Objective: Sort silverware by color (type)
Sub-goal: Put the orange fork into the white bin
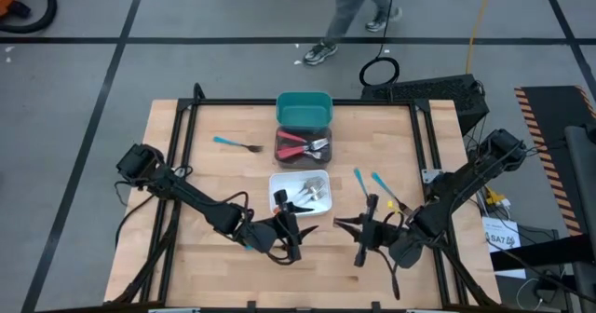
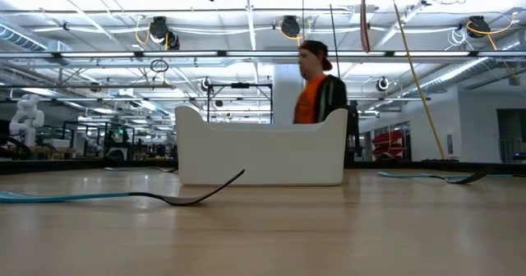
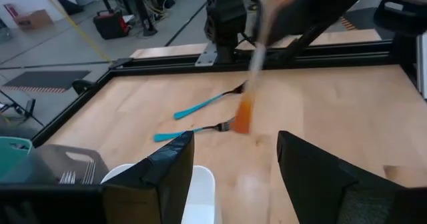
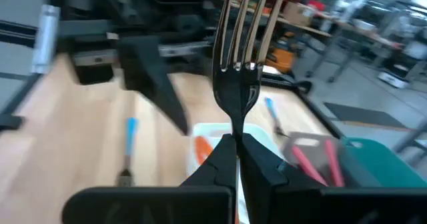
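Observation:
Over the near edge of the white bin, which holds several forks, my left gripper stands open and holds nothing. To its right, my right gripper is shut on a fork, tines pointing up. In the left wrist view a blurred, partly orange fork shows below the right arm; it is the held one. Red-handled forks lie in the dark bin. Blue-handled forks lie flat on the table: one far left, two right. My right gripper pinches the fork's neck, just below the metal head, between its two fingertips. The fingers run across the upright fork, nearly level, from the table's right side. The head sticks up above the fingertips, clear of the table; the handle hangs below the fingers.
A teal bin stands behind the dark bin at the far middle. A black frame runs along the table's edges. Another blue-handled fork lies on the near table. A person walks beyond the far edge.

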Motion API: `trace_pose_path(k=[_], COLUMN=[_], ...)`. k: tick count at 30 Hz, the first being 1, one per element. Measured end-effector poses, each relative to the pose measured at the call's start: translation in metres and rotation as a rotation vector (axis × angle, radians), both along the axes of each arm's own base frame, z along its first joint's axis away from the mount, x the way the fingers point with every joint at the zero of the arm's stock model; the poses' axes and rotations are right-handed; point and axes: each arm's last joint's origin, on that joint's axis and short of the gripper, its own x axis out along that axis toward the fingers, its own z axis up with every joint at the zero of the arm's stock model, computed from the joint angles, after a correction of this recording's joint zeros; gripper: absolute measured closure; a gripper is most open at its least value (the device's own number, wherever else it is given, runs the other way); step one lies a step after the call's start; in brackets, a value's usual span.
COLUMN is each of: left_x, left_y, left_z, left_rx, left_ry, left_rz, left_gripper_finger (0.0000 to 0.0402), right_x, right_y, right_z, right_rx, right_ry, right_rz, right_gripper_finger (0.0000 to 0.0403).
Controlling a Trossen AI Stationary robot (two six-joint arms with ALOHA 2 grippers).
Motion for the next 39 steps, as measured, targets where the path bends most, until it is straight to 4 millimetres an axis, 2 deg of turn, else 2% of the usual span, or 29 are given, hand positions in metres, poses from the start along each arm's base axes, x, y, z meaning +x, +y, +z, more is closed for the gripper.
trace_pose_path(k=[4,14,19,22,33,36,39], left_x=[0.001,0.003,0.017,0.027,0.065,0.071,0.071], left_y=[-0.001,-0.004,-0.012,-0.016,-0.026,-0.028,-0.029], left_z=[0.001,0.004,-0.012,-0.018,-0.011,-0.011,-0.01], left_rx=[-0.014,-0.027,0.042,0.121,0.137,0.15,0.167], left_ry=[-0.001,-0.044,-0.105,-0.125,-0.055,-0.028,0.001], left_rz=[-0.034,-0.076,-0.1,-0.029,0.047,0.096,0.12], left_gripper_finger=[0.0188,0.0188,0.0188,0.0188,0.0189,0.0208,0.0244], right_x=[0.001,0.002,0.003,0.003,0.003,0.003,0.003], right_y=[0.003,0.003,0.004,0.004,0.004,0.004,0.004], right_z=[0.003,0.004,0.008,0.007,0.008,0.008,0.008], right_rx=[0.009,0.009,0.011,0.001,0.0,-0.005,-0.014], right_ry=[-0.005,-0.016,-0.041,-0.036,-0.04,-0.039,-0.038], right_rz=[0.065,0.069,0.076,0.077,0.078,0.079,0.081], right_gripper_finger=[0.0402,0.0402,0.0402,0.0402,0.0401,0.0401,0.0401])
